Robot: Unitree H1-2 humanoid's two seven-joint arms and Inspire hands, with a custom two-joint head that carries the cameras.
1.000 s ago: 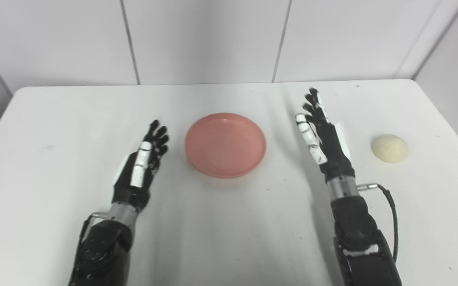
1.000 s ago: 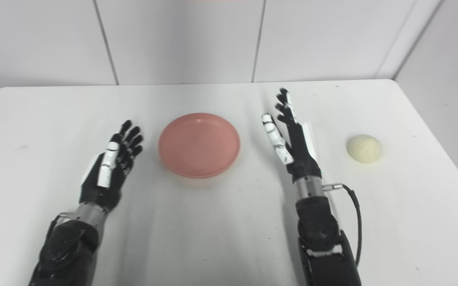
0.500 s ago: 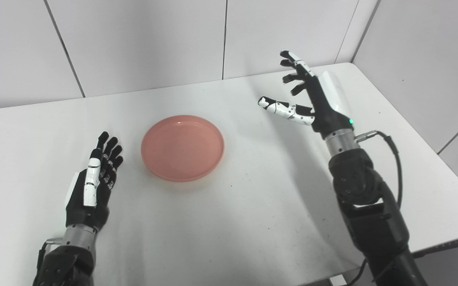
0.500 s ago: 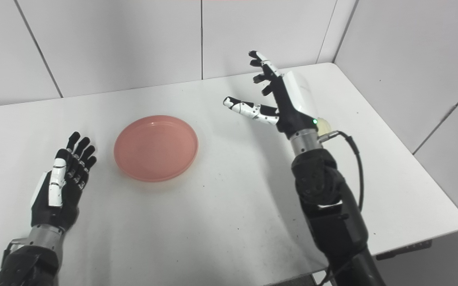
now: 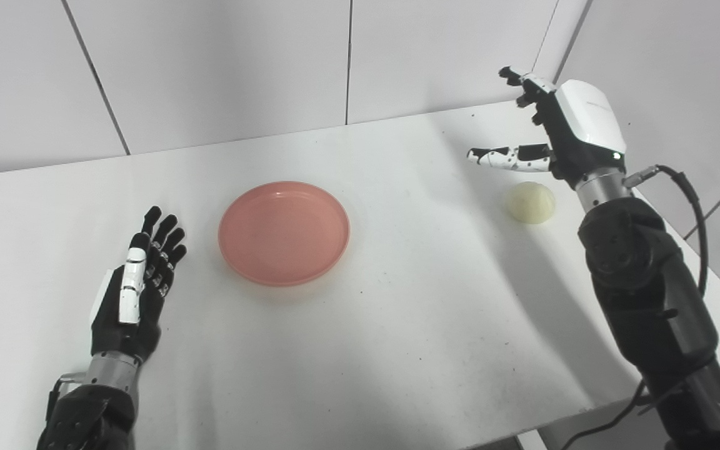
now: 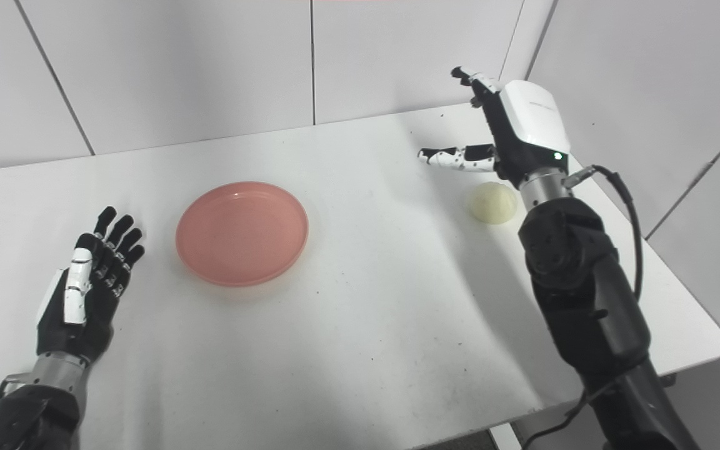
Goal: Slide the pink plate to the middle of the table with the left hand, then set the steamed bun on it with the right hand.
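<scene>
Left eye view: right hand, fingers apart, above steamed bun; a mistimed closure could nudge it toward the tabletop edge.

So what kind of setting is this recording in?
Probably a lab or test booth, not a kitchen: a bare white table, plain white panel walls close behind it, and only a pink plate and steamed bun as props.
</scene>
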